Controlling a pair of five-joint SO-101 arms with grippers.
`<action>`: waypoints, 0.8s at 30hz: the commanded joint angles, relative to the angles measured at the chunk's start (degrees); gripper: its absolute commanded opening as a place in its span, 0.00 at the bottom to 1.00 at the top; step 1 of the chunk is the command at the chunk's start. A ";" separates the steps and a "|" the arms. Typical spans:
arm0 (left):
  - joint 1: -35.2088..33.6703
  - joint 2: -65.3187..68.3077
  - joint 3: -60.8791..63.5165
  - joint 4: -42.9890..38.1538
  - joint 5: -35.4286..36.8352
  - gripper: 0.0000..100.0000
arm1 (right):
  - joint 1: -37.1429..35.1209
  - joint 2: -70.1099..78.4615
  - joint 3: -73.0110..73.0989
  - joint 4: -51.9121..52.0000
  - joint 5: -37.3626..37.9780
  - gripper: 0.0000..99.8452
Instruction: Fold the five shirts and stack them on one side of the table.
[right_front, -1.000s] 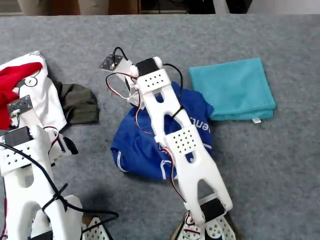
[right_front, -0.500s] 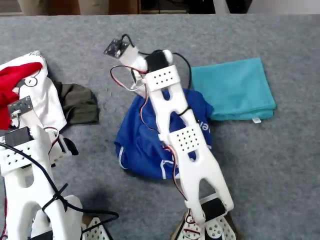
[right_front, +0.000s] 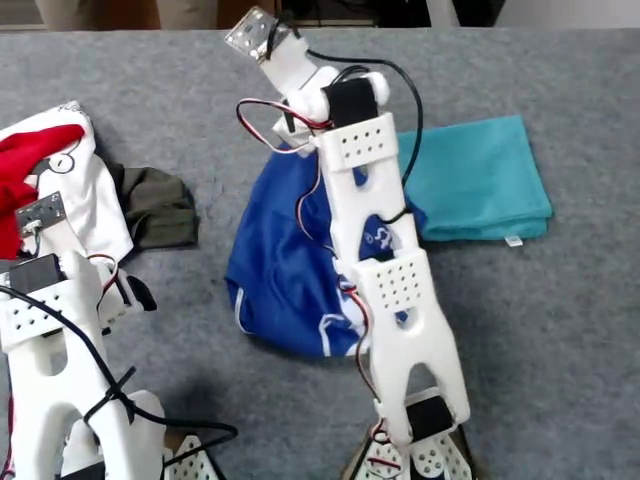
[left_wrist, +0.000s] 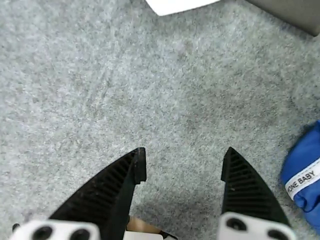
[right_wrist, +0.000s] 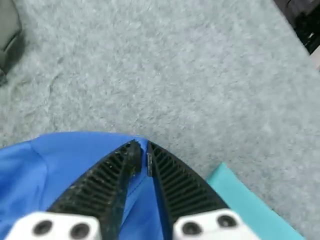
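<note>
Since a second ago, the right arm (right_front: 375, 220) has swung toward the far edge of the table (right_front: 560, 330), and its wrist now sits well past where it was. The blue shirt (right_front: 280, 260) has gone with it: its far edge is drawn up and stretched away from the arm bases, so the cloth looks longer and less bunched than before. The right gripper (right_wrist: 141, 147) is pinched nearly closed on that far edge, with blue fabric caught between its ribbed black fingers (right_wrist: 107, 175). The rest of the blue shirt lies on the grey table under the right arm, near the middle.

Just beside it, toward the right side, the teal shirt (right_front: 470, 180) lies folded flat into a neat rectangle, touching or slightly overlapping the blue one. At the left side, a white shirt (right_front: 95, 200), a red shirt (right_front: 30, 165) on top of it and a dark green shirt (right_front: 155, 205) beside it lie in a loose, unfolded heap.

The left arm (right_front: 50, 330) has not moved. The left gripper (left_wrist: 182, 162) hangs spread wide over bare table, holding nothing, with a hem of the blue shirt near one finger.
</note>
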 joint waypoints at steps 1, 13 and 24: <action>0.62 -0.48 -1.67 0.44 -0.09 0.25 | 1.54 -8.40 -3.03 1.05 -0.62 0.00; 33.93 0.13 -33.76 14.95 0.44 0.25 | 7.96 -16.31 -2.68 1.05 3.78 0.00; 59.34 22.02 -33.76 -2.37 11.34 0.29 | 21.85 -2.51 -3.03 -6.24 -2.37 0.00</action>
